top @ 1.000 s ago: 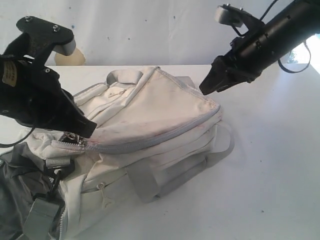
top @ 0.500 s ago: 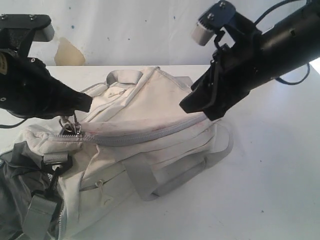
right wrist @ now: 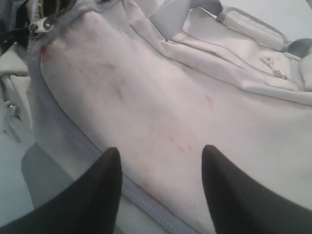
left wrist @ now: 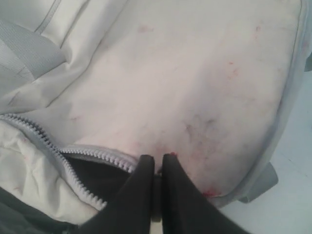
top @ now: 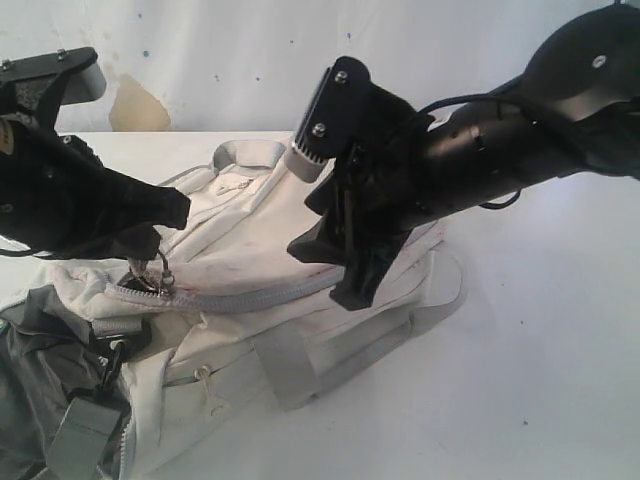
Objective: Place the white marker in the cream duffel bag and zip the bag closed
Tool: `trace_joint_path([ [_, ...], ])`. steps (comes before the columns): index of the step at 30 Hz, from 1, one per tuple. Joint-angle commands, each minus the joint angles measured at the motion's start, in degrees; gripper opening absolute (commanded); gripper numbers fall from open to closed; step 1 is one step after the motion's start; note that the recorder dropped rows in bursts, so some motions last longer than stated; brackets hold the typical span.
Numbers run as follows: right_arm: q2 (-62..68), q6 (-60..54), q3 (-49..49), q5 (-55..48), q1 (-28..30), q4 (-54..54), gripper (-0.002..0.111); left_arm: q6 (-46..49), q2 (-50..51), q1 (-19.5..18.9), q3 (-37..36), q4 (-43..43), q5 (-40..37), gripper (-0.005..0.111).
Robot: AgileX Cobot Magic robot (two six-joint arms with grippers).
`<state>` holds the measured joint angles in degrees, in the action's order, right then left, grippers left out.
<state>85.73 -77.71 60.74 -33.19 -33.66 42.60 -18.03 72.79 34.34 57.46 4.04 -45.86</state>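
Note:
The cream duffel bag lies across the white table, its grey zipper closed along most of the top and still gaping at the left end. My left gripper is at that end, shut on the metal zipper pull; its fingertips sit where the teeth meet. My right gripper hangs open low over the middle of the bag's top panel, fingers spread near the piped edge, holding nothing. The white marker is out of view.
A dark grey fabric item with a strap buckle lies at the front left against the bag. Grey webbing handles spill off the bag's front. Bare white table stretches to the right, with a wall behind.
My right arm has swung from the back right down and left, now low over the bag's top. The left gripper held about the same height and stays on the zipper pull.

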Motion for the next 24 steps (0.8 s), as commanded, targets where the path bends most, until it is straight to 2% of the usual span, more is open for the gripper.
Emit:
trace_joint_path([
  [1, 1.7, -0.6, -0.2, 2.1, -2.5, 1.4, 0.047, -0.1, -0.1, -0.1, -0.1, 0.8, -4.7, 0.000],
  [17, 4.1, -0.6, -0.2, 3.4, -11.2, 4.0, 0.047, -0.1, -2.1, -1.2, -0.1, -1.1, -6.5, 0.000],
  [24, 4.6, -0.6, -0.2, 5.7, -13.1, 4.1, 0.047, -0.1, -2.1, -1.2, -0.1, -1.1, -6.6, 0.000],
])
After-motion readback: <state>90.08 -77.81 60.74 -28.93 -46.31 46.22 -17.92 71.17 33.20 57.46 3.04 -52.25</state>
